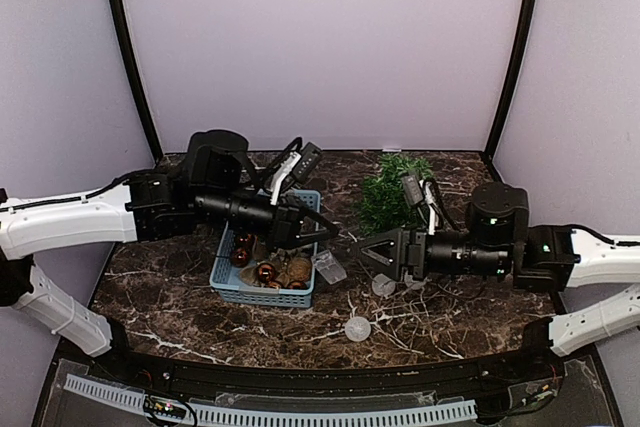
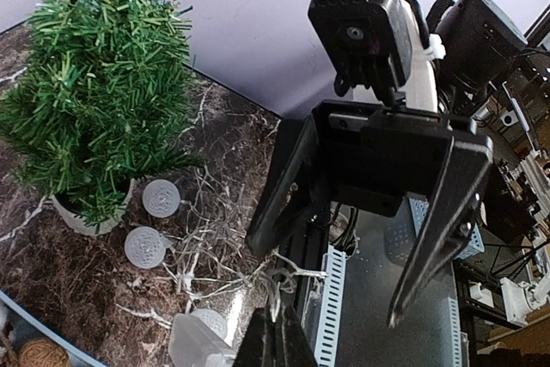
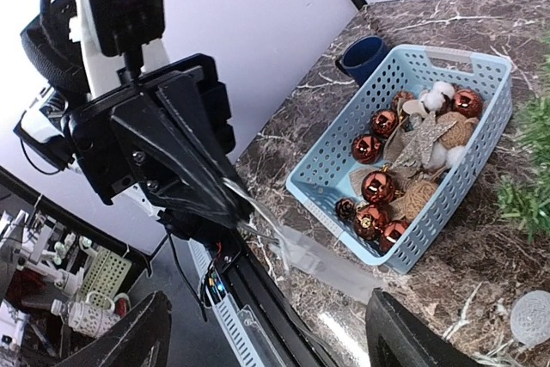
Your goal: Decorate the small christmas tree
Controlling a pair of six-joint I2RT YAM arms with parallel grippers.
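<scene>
Since the left gripper (image 3: 234,208) was clamped shut on the white wire of the light string (image 2: 215,255) at the right rim of the blue basket (image 3: 455,199), the step in hand appeared to be draping that string on the small christmas tree (image 2: 94,100). The tree stood in a white pot just right of the basket, toward the back. The right gripper (image 2: 326,283) sat right of the basket with its jaws wide, holding nothing.

Recommended procedure: raise the wire clear of the basket rim, then let the right gripper take a second hold.

Obstructions: loose wire lay tangled right of the basket. A clear plastic box (image 3: 314,255) on the wire could snag the rim. White glitter balls (image 2: 161,198) lay right of the basket. Copper baubles (image 3: 378,186) filled the basket.
</scene>
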